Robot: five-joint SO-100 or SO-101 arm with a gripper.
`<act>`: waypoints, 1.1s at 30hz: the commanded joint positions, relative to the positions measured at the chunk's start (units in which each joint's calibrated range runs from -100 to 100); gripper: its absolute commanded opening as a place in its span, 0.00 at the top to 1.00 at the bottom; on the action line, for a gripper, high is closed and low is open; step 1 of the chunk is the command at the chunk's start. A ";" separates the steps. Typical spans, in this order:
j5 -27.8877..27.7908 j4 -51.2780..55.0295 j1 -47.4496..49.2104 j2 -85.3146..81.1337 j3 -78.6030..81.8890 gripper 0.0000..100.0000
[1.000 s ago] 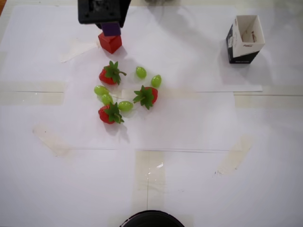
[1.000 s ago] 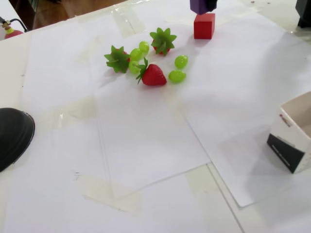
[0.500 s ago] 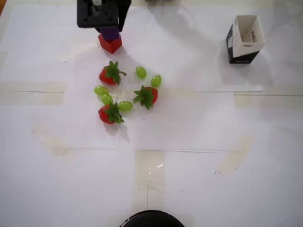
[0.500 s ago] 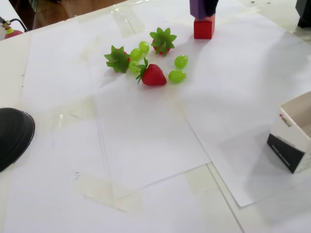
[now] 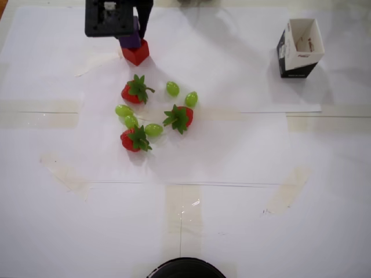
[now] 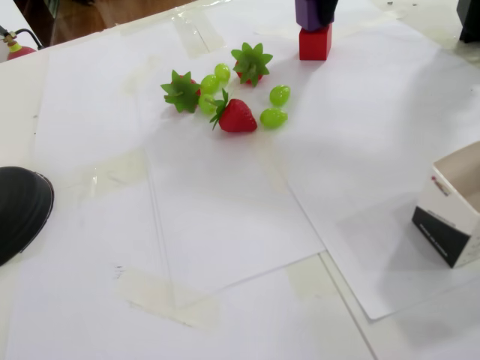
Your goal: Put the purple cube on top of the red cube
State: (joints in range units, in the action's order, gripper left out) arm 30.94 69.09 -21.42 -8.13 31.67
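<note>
The purple cube point(image 5: 130, 40) rests on top of the red cube point(image 5: 135, 53) near the top edge, a little left of centre, of the overhead view. In the fixed view, at the top edge, the purple cube point(image 6: 306, 13) meets the upper face of the red cube point(image 6: 314, 43). My black gripper point(image 5: 132, 35) comes down from the top edge and is shut on the purple cube, with a dark finger point(image 5: 142, 17) along the cube's right side. Only the lower tip of the gripper point(image 6: 315, 10) shows in the fixed view, and it hides part of the purple cube.
Three strawberries point(image 5: 134, 91) point(image 5: 179, 117) point(image 5: 134, 139) and several green grapes point(image 5: 172, 88) lie just below the cubes. An open black-and-white carton point(image 5: 299, 47) stands at the far right. A black round object point(image 6: 19, 210) sits at the near table edge.
The gripper has lowered the purple cube from just above the red cube onto its top and shifted slightly left in the overhead view. The fruit and carton stayed put.
</note>
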 commanded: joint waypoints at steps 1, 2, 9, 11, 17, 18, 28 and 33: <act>-0.20 -1.36 0.25 0.05 0.23 0.96; -0.20 -1.61 0.32 0.22 0.51 0.96; -0.05 -3.08 0.39 1.00 1.87 0.95; -0.10 -3.49 0.47 1.17 2.14 0.95; -0.05 -3.73 0.61 1.77 2.69 0.95; -0.05 -3.73 0.61 1.77 2.69 0.95; 0.73 -2.59 0.47 1.77 2.69 0.93; 1.42 -3.00 0.76 1.94 2.78 0.93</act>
State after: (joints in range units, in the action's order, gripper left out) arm 31.82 66.09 -21.27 -7.31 33.94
